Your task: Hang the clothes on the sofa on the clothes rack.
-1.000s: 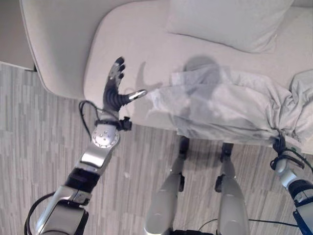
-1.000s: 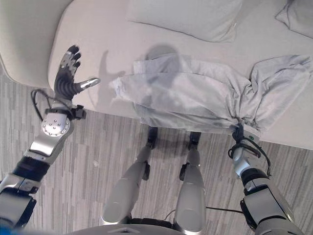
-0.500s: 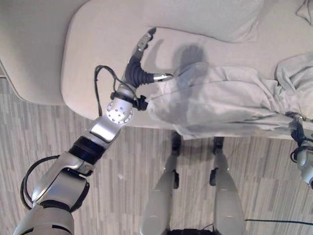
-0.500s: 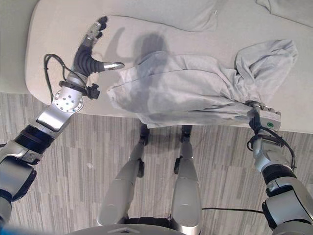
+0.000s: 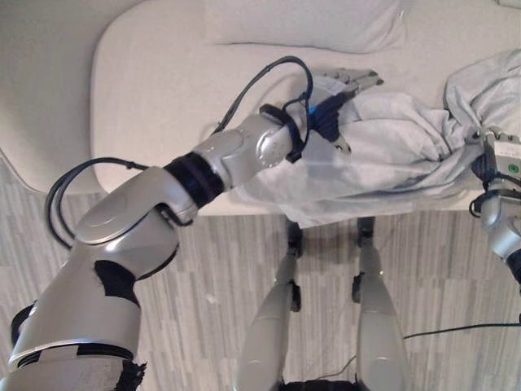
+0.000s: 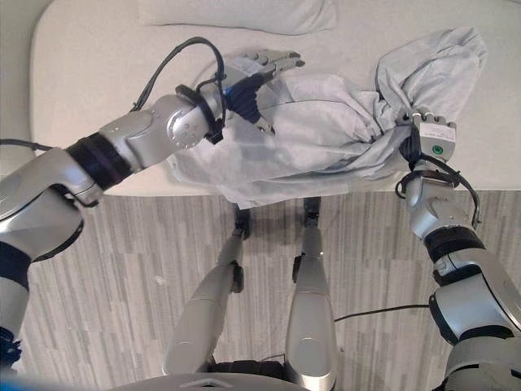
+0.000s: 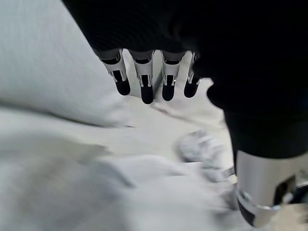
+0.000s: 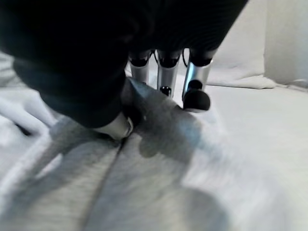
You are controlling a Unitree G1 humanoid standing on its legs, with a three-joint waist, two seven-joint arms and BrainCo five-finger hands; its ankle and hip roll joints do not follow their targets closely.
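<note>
Step in hand: we judge this the pick-up stage; the rack is yet to come, and the garment has not left the seat.

Garment: our pale grey garment (image 6: 326,134) lies spread across the front of the sofa (image 5: 163,98) seat, its near edge hanging over the front lip toward the floor (image 6: 122,269), one end gathered into a bunch at our right.

Left hand: our left hand (image 5: 346,85) reaches across over the garment's far edge, fingers (image 7: 144,79) extended side by side and not curled, thumb apart. In the left wrist view the fingers hover above the cloth with nothing between them, so we call it released.

Right hand: our right hand (image 6: 427,134) sits at the bunched end. In the right wrist view its fingers (image 8: 195,89) and thumb press into a fold of the fabric; we read it as grasping the garment.

Pillow: a pale pillow (image 5: 309,24) rests at the back of the seat, just beyond the left hand and apart from the cloth.

Next move: we think the left fingers must come down and clench a second hold, well apart from the right one, before we lift both ends together.
</note>
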